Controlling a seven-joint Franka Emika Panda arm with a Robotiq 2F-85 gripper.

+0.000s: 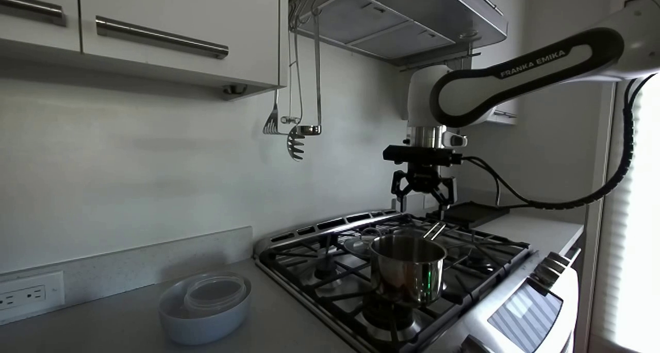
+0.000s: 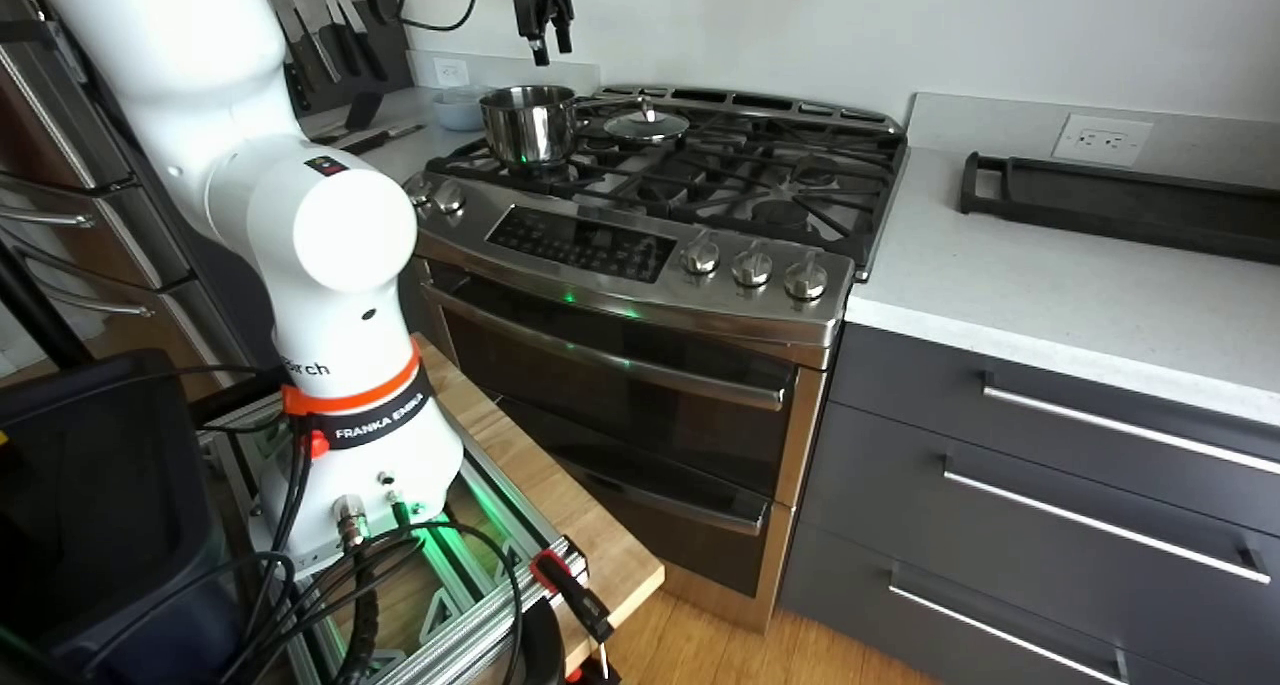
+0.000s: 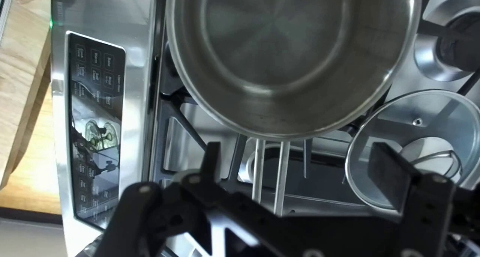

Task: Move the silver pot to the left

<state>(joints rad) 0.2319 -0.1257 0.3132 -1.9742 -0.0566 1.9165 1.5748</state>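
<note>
The silver pot (image 1: pixel 407 281) stands upright on a burner grate of the stove, and it shows in both exterior views (image 2: pixel 528 133). In the wrist view the open pot (image 3: pixel 285 62) fills the upper middle, with its bare steel floor visible. Its two-rod handle (image 3: pixel 282 174) runs down from the rim, between my spread fingers as seen from above, and its end is hidden behind the gripper body. My gripper (image 1: pixel 423 211) is open and empty, pointing down above the handle side of the pot. It also shows in an exterior view (image 2: pixel 553 51) and the wrist view (image 3: pixel 297 154).
A glass lid (image 2: pixel 645 125) lies on the grates beside the pot, under one finger in the wrist view (image 3: pixel 405 114). Pale stacked dishes (image 1: pixel 203 317) stand on the counter beside the stove. A range hood (image 1: pixel 402 13) and hanging utensils (image 1: pixel 309 130) are above. A black griddle (image 2: pixel 1130 205) lies on the far counter.
</note>
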